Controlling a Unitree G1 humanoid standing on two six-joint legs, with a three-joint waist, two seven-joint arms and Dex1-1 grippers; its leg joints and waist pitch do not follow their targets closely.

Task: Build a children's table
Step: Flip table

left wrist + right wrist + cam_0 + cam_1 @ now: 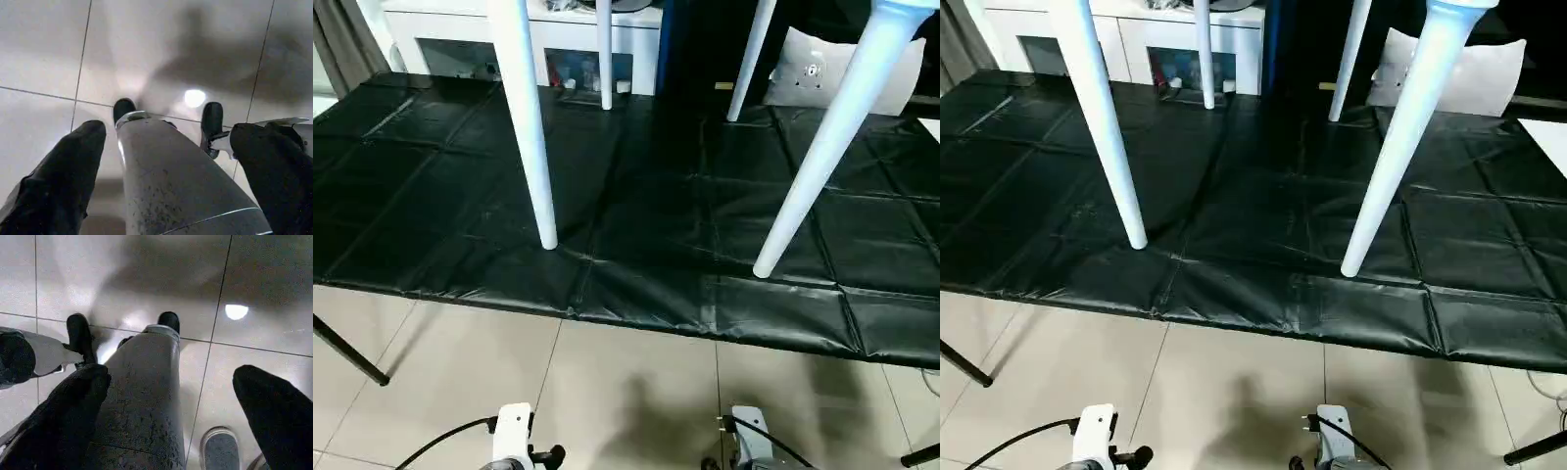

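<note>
The children's table stands upright on a black mat (636, 215). Its four white tapered legs rest their tips on the mat: front left leg (530, 127), front right leg (832, 137), rear left leg (604, 54) and rear right leg (751, 59). The table top is out of view above. Both arms hang low, well short of the table, over the tiled floor. My left gripper (168, 132) is open, its black fingers (73, 166) spread either side of my own silver leg. My right gripper (172, 374) is open too, holding nothing.
A white cabinet (440, 39) with glass doors stands behind the mat, and a white cushion (822, 69) lies at the back right. A flat white board (1542, 137) shows at the right edge. Black stand legs (347, 352) reach onto the tiled floor (607, 392) on both sides.
</note>
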